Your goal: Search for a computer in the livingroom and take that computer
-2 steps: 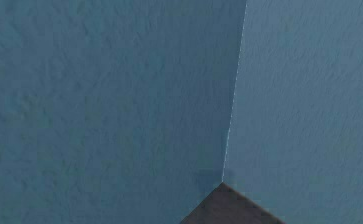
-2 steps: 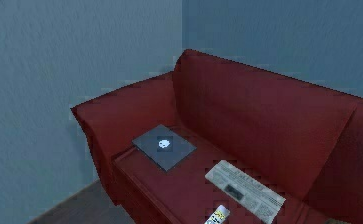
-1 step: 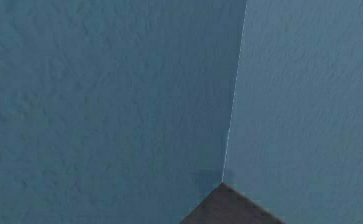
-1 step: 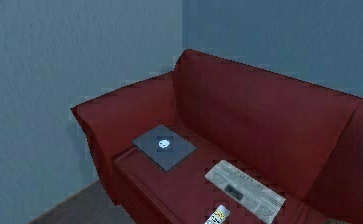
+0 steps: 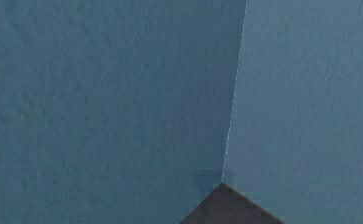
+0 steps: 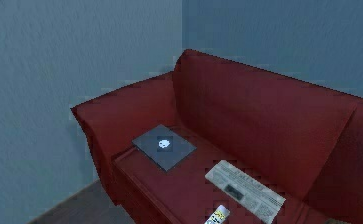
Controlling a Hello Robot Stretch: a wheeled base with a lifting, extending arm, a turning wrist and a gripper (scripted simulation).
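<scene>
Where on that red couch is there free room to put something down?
Bare: the seat strip between the laptop and the red sofa backrest, and the armrest top beside the laptop. Crowded: the seat to the right of the laptop, where newspaper and a small white object lie close.

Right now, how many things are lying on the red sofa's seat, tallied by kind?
closed laptop: 1
newspaper: 1
small white and yellow thing, too small to name: 1
Total on the sofa: 3
</scene>
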